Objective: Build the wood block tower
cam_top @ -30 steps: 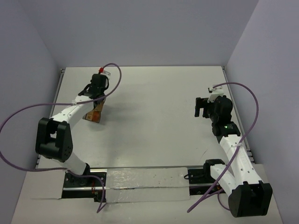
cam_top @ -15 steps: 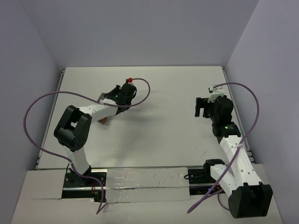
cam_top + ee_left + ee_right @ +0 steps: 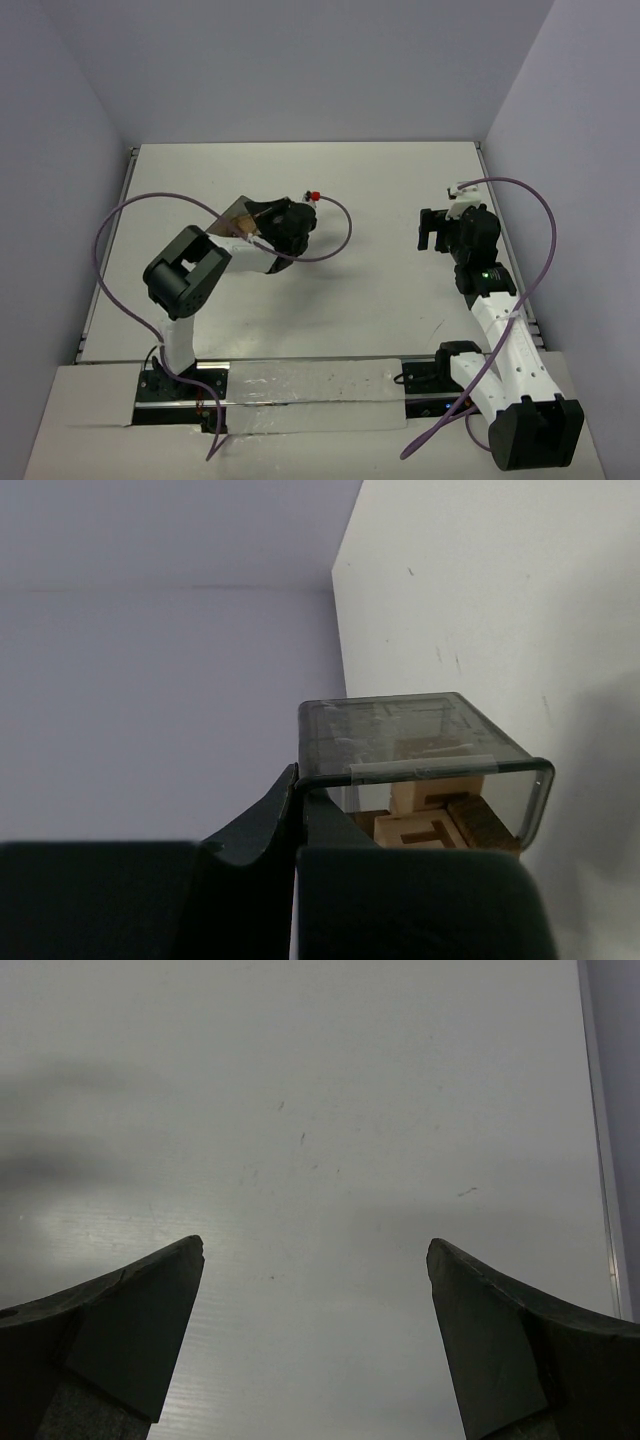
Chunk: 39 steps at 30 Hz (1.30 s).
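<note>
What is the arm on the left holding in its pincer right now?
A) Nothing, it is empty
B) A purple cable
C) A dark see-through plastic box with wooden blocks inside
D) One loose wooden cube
C: in the left wrist view the left gripper is clamped on the rim of the dark translucent plastic bin, and light-tan wooden blocks show inside it.

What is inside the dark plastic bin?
Wooden blocks: light-tan, one marked T, and darker brown. The left gripper covers the lower part of the bin, so their number is unclear.
</note>
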Motion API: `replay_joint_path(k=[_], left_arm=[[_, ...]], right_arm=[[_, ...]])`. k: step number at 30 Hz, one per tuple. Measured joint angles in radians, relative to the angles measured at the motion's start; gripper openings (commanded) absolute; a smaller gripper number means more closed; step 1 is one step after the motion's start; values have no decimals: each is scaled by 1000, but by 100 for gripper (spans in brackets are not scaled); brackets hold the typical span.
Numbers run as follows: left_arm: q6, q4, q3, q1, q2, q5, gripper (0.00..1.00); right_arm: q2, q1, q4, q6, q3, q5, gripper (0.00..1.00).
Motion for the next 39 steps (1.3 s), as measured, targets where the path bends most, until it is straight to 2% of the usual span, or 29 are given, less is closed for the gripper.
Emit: replay_joint_path(k=[3, 6, 8, 13, 21, 39], left_arm=[[197, 223, -35, -43, 63, -21, 0], [451, 499, -65, -78, 155, -26, 0], [618, 628, -67, -90, 221, -23, 0], [844, 749, -66, -90, 321, -28, 0], [949, 829, -9, -89, 337, -23, 0], [975, 849, 4, -124, 313, -19, 0]], right_arm=[[-3, 0, 0, 0, 0, 0, 100], [-7, 0, 0, -3, 0, 1, 100], [-10, 0, 0, -4, 0, 1, 100], [-18, 0, 0, -7, 0, 2, 100], [-20, 0, 0, -7, 0, 4, 100], [-20, 0, 0, -7, 0, 4, 100]])
